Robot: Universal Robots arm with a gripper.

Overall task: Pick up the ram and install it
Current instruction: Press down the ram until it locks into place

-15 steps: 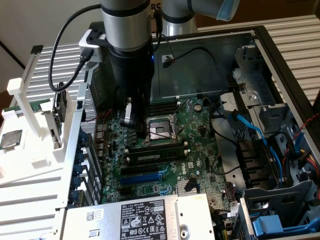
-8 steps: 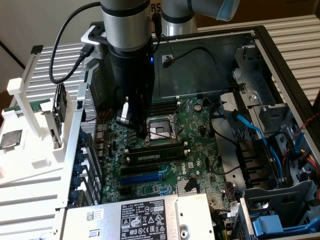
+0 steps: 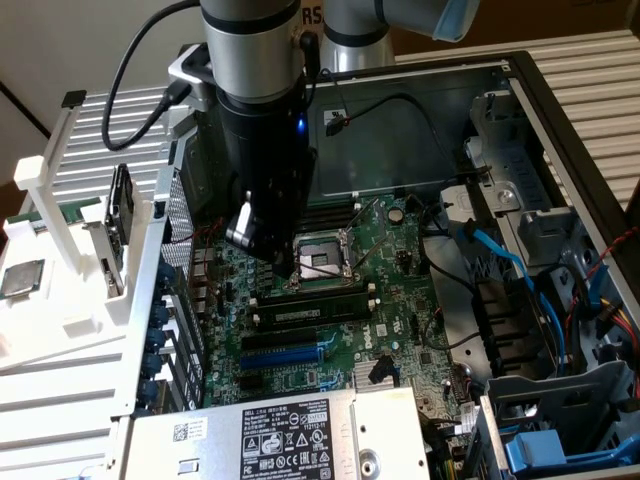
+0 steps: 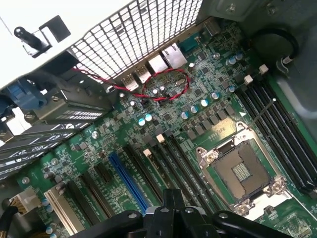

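The ram (image 3: 308, 312), a long dark stick with a pale label strip, sits in a black slot of the green motherboard (image 3: 400, 300), just in front of the empty processor socket (image 3: 318, 260). My gripper (image 3: 260, 240) hangs over the board at the socket's side toward the exterior view's left, above and apart from the ram. In the wrist view its dark fingers (image 4: 171, 201) are pressed together with nothing between them, over the row of black slots (image 4: 171, 158) next to the socket (image 4: 242, 171).
The board lies inside an open computer case with metal walls (image 3: 560, 130). Blue cables (image 3: 500, 250) and a drive cage fill the exterior view's right; a power supply (image 3: 280, 435) is in front. A white rack (image 3: 60, 270) outside holds a processor chip (image 3: 20, 280). A red twisted wire (image 4: 163, 89) crosses the board.
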